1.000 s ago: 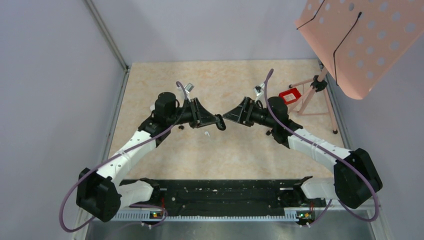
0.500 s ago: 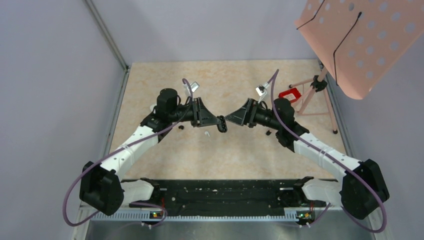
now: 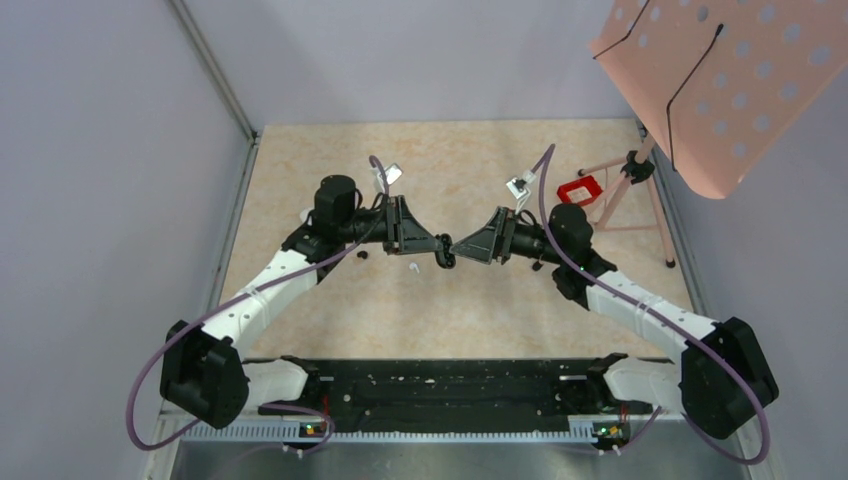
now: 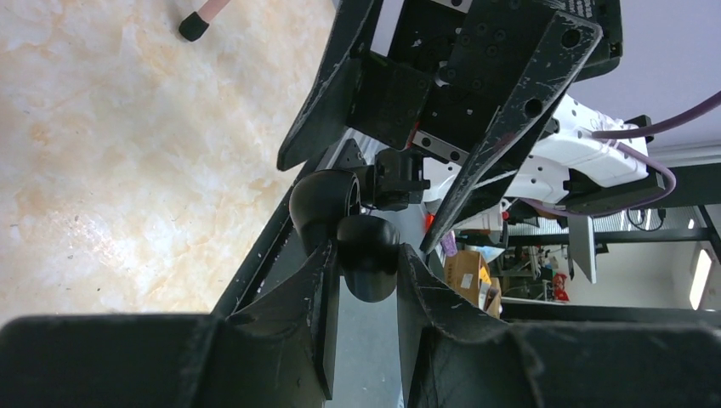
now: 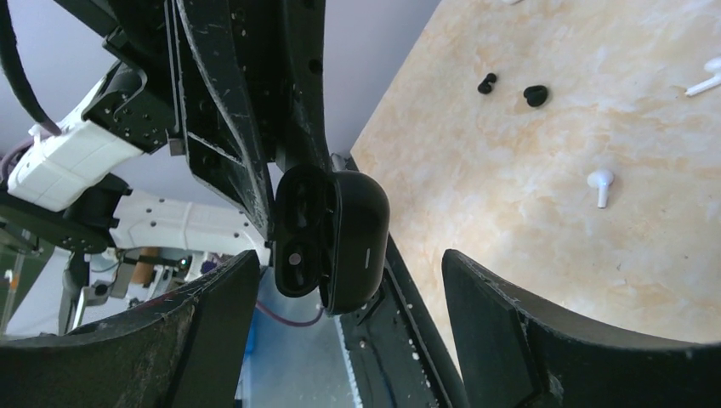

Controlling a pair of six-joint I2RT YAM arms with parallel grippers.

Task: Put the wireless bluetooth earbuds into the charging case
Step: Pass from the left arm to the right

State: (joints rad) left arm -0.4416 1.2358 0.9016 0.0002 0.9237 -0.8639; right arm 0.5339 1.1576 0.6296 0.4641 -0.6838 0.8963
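Note:
My left gripper (image 3: 441,251) is shut on a black charging case (image 4: 366,252) and holds it above the table. The case (image 5: 333,240) hangs with its lid open and both of its sockets are empty. My right gripper (image 3: 458,245) is open, and its fingertips stand on either side of the case (image 3: 446,255) without touching it. Two black earbuds (image 5: 486,82) (image 5: 536,94) and two white stemmed earbuds (image 5: 600,184) (image 5: 706,82) lie loose on the marble table. One white bud (image 3: 414,267) and a black bud (image 3: 362,255) also show in the top view, below the left arm.
A pink stand's legs (image 3: 625,190) with a red box beside them stand at the back right. A pink perforated board (image 3: 730,80) overhangs that corner. The black base rail (image 3: 450,385) runs along the near edge. Grey walls close both sides.
My right gripper has risen a little beside the case, and its open fingers now flank it. The left gripper still holds the case in nearly the same place.

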